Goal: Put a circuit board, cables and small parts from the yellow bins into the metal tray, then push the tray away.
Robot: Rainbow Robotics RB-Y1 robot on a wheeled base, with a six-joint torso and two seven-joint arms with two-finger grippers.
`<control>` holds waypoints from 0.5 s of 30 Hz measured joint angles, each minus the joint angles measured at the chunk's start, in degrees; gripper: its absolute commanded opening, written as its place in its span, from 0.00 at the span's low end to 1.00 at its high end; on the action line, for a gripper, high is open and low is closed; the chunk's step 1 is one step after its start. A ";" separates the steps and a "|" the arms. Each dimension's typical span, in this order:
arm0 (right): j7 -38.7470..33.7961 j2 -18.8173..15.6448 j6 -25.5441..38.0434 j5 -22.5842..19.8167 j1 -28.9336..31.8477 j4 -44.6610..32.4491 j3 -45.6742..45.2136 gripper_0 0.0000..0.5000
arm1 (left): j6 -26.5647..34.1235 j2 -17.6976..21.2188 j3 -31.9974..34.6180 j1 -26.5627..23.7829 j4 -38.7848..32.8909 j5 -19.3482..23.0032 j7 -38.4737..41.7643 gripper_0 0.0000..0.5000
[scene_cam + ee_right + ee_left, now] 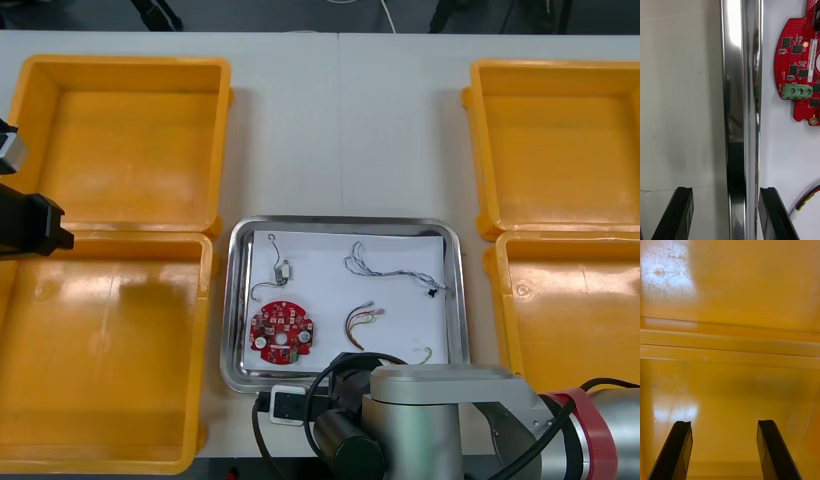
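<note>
Loading looks done, so we judge the push is in hand. Our right gripper stands open astride the near rim of the shiny rectangular metal tray, which sits between yellow plastic bins, long axis left-right. Next comes a straight shove toward the far edge. Our left gripper hangs open over the left bins.

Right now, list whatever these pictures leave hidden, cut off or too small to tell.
- Front view: the right arm hides the metal tray's near rim and the right gripper, which the right wrist view shows open astride that rim.
- Front view: the picture's edge cuts off the left arm; the left gripper hangs open over a yellow bin.
- Right wrist view: the circuit board and red and yellow cable run off the edge.
</note>
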 measured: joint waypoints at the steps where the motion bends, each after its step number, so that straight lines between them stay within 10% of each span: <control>1: 0.00 0.07 0.00 0.01 0.00 0.00 0.00 0.85 | 0.00 0.00 0.00 0.00 0.00 0.00 0.00 1.00; 15: -0.01 0.22 0.00 0.62 0.01 0.02 0.00 0.45 | 0.00 0.00 0.00 0.00 0.00 0.00 0.00 1.00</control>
